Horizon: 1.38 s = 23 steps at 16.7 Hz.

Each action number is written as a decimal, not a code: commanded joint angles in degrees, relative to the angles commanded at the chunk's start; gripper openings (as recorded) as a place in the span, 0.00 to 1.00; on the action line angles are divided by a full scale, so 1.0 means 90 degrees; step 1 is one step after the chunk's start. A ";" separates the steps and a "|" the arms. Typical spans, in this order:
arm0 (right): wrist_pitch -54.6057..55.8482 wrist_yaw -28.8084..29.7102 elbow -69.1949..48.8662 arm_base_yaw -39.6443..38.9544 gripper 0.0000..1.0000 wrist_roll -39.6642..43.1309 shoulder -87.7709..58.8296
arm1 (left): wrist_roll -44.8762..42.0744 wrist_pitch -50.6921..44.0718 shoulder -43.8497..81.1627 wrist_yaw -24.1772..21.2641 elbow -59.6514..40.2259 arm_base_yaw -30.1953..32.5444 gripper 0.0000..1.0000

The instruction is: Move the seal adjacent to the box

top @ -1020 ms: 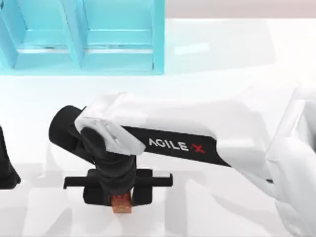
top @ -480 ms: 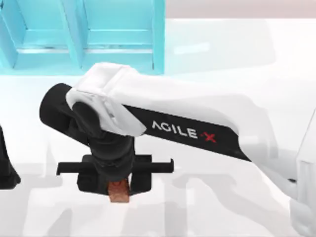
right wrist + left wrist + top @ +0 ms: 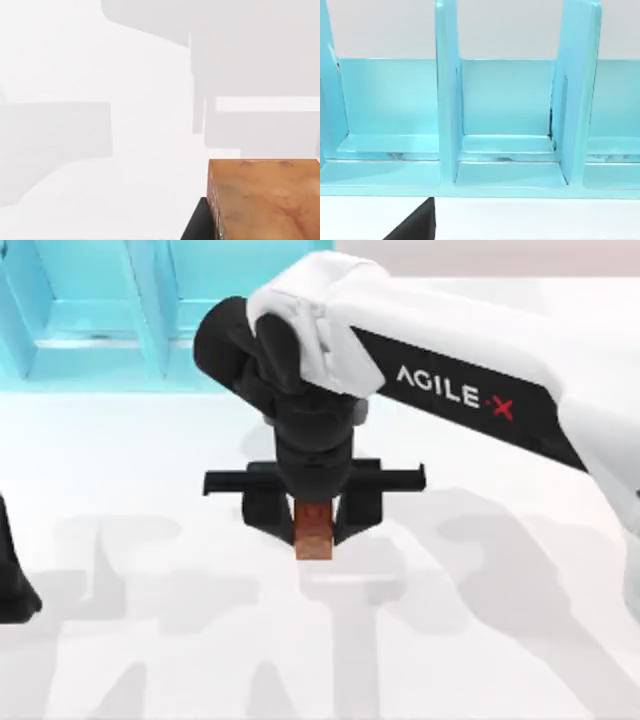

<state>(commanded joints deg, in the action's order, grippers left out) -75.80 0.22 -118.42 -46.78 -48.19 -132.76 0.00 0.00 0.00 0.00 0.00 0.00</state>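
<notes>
Currently the right gripper (image 3: 315, 532) pinches the seal (image 3: 314, 534) between its 2 fingers, above the white table (image 3: 150, 640) near the middle, in front of the blue box (image 3: 170, 310). Its wrist camera shows the seal's mottled orange face (image 3: 265, 200). The left wrist camera shows the box's compartments (image 3: 507, 125). The left arm (image 3: 12, 580) sits at the table's left edge; its fingers' state cannot be told.

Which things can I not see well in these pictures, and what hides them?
- Seal: top view, its upper part is covered by the right gripper; right wrist view, cut off by the edge.
- Box: top view, cut off by the top and left edges, and the right arm covers its right corner.
- Left arm: top view, cut off by the left edge, so its gripper cannot be judged.
</notes>
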 joint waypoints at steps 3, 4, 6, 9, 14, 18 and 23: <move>-0.0391 0.0002 -0.0196 0.1379 0.00 0.1393 0.0160 | 0.0000 0.0000 0.0000 0.0000 0.0000 0.0000 1.00; -0.0531 0.0005 -0.0260 0.1897 0.00 0.1916 0.0217 | 0.0000 0.0000 0.0000 0.0000 0.0000 0.0000 1.00; -0.0805 0.0013 -0.0388 0.2915 0.00 0.2943 0.0336 | 0.0000 0.0000 0.0000 0.0000 0.0000 0.0000 1.00; -0.1137 0.0015 -0.0555 0.4115 0.00 0.4147 0.0531 | 0.0000 0.0000 0.0000 0.0000 0.0000 0.0000 1.00; -0.1341 0.0000 -0.0661 0.4784 0.00 0.4816 0.0698 | 0.0000 0.0000 0.0000 0.0000 0.0000 0.0000 1.00; -0.1312 0.0002 -0.0657 0.4771 0.00 0.4807 0.0671 | 0.0000 0.0000 0.0000 0.0000 0.0000 0.0000 1.00; -0.0292 -0.0394 -0.0777 0.4901 0.00 0.4914 0.0834 | 0.0000 0.0000 0.0000 0.0000 0.0000 0.0000 1.00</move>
<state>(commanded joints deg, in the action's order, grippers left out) -78.43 -3.33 -125.41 -2.66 -3.96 -125.25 0.00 0.00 0.00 0.00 0.00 0.00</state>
